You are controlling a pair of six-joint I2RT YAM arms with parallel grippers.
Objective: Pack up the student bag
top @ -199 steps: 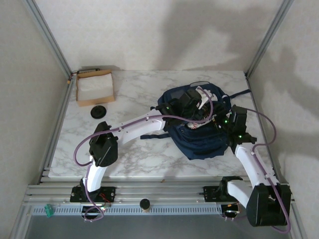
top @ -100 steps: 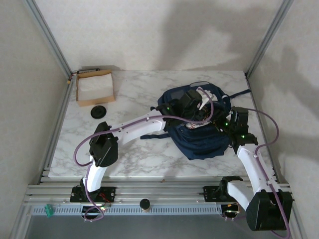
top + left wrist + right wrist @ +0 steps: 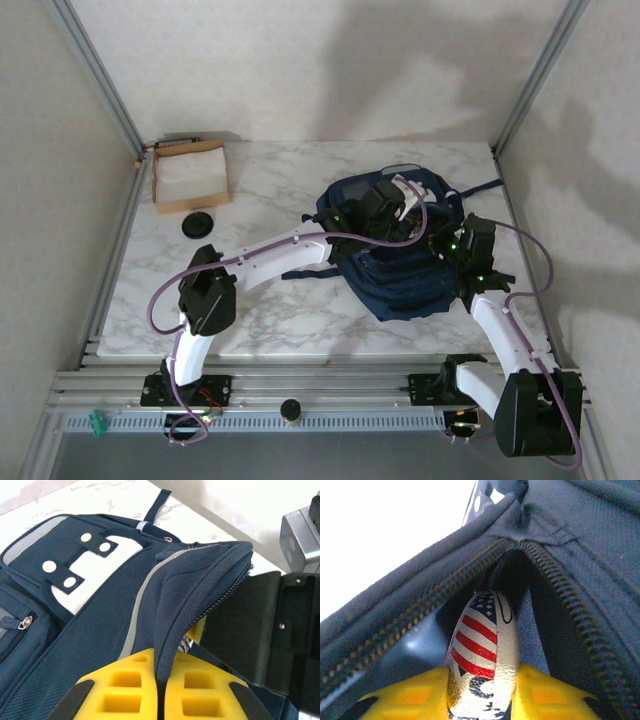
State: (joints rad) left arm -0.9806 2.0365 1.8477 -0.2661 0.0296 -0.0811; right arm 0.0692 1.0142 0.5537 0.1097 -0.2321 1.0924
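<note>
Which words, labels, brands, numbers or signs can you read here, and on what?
No word or number can be read.
White grained item with stars-and-stripes print: black marks near its lower end, too blurred to read.
Navy blue fabric backpack: no lettering shows.

A white, marble-patterned table is seen from above. The student bag is laid on its right half. A shallow brown cardboard box with white contents is set at the far left corner, and a black round disc is placed just in front of it.
</note>
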